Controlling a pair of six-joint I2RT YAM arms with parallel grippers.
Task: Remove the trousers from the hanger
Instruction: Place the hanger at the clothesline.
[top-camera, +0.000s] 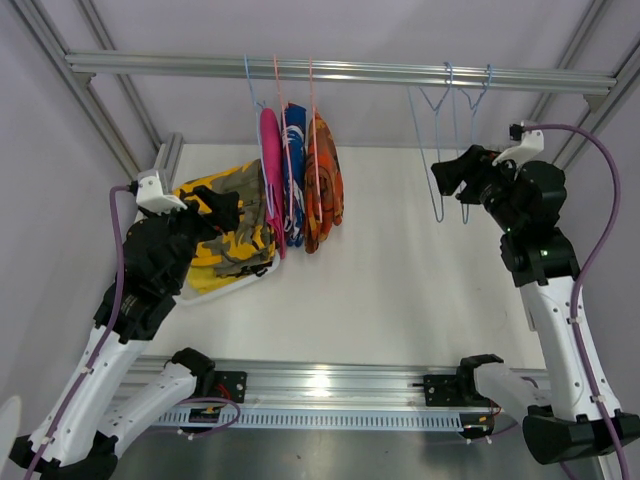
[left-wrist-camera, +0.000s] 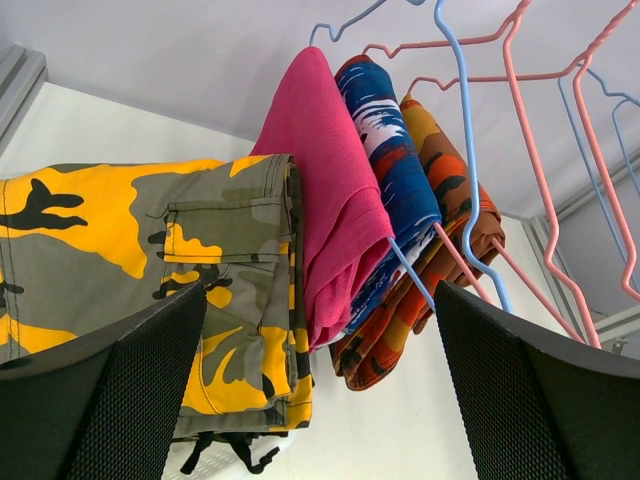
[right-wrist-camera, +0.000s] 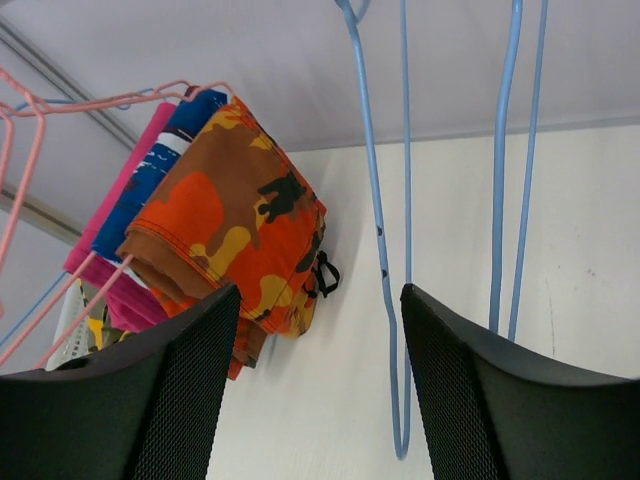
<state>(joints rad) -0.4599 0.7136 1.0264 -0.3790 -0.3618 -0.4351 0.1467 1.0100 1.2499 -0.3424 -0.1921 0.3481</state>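
Three trousers hang folded over hangers on the rail (top-camera: 340, 70): magenta pink (top-camera: 270, 170), blue-and-white patterned (top-camera: 294, 165) and orange camouflage (top-camera: 326, 185). The yellow-and-dark camouflage pair (top-camera: 232, 235) lies off the hangers at the left. My left gripper (top-camera: 215, 205) hovers over that pair, open and empty; its wrist view shows the pink pair (left-wrist-camera: 325, 180) just ahead. My right gripper (top-camera: 450, 175) is open beside two bare blue hangers (top-camera: 440, 150). In the right wrist view one blue hanger (right-wrist-camera: 380, 220) hangs just beyond the gap between the fingers, untouched.
A white basket (top-camera: 215, 288) holds the camouflage pair at the left of the white table (top-camera: 400, 290). Slanted frame posts (top-camera: 70, 80) flank both sides, and the rail crosses overhead. A metal rail (top-camera: 330, 385) with the arm bases runs along the near edge.
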